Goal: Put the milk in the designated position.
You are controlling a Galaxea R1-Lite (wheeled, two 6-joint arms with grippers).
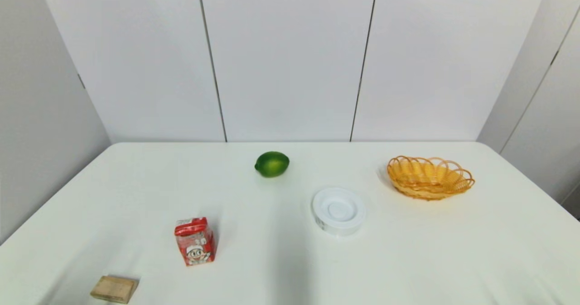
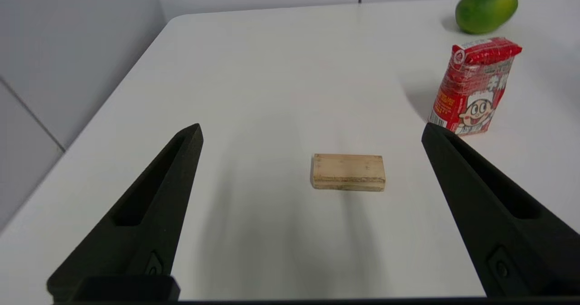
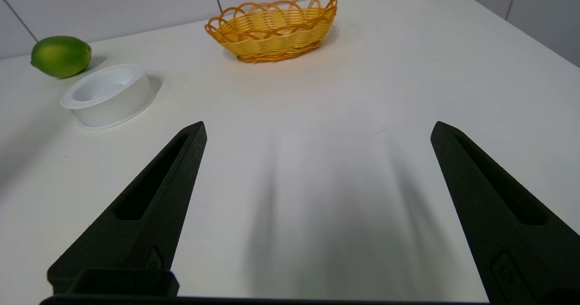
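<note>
The milk (image 1: 195, 241) is a small red carton with a white cartoon face, standing upright on the near left of the white table (image 1: 290, 259). The left wrist view shows the milk (image 2: 474, 85) too, off to one side beyond the fingers. My left gripper (image 2: 311, 133) hangs open above the table, with nothing between its fingers. My right gripper (image 3: 317, 130) is open too, over bare tabletop on the right side, holding nothing. Neither gripper shows in the head view. The designated position carries no mark that I can see.
A flat tan wooden block (image 1: 114, 289) lies near the front left edge, and this block (image 2: 348, 172) sits ahead of the left fingers. A green lime (image 1: 272, 163) rests at the back centre. A round white dish (image 1: 338, 210) and an orange woven basket (image 1: 429, 177) stand to the right.
</note>
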